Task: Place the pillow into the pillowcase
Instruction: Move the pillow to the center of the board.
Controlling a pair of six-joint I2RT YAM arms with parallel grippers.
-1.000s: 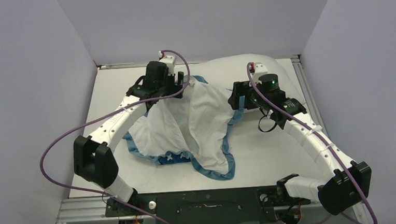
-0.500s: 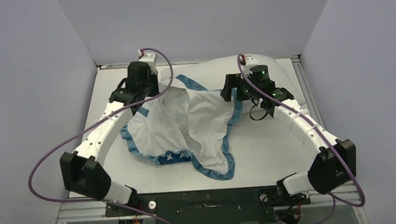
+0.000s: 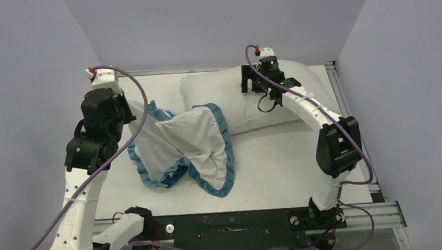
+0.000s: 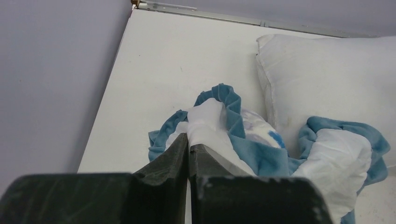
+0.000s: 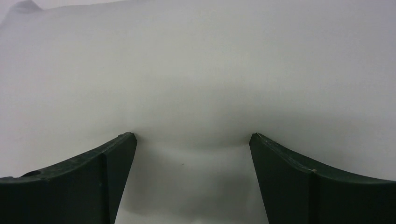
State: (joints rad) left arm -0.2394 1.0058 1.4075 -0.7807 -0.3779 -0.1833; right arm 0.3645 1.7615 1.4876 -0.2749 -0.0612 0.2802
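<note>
White table (image 3: pixel 278 156), pillow (image 3: pixel 210 88) against pillowcase (image 3: pixel 190 138)

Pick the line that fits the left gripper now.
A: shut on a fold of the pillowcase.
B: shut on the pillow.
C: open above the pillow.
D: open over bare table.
A: the left gripper is pinched shut on white fabric of the pillowcase, beside its blue ruffle.

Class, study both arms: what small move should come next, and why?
Probably the right gripper should close on the plump white fabric pillow: its open jaws rest against it, while the left gripper pinches the thin blue-ruffled pillowcase.
</note>
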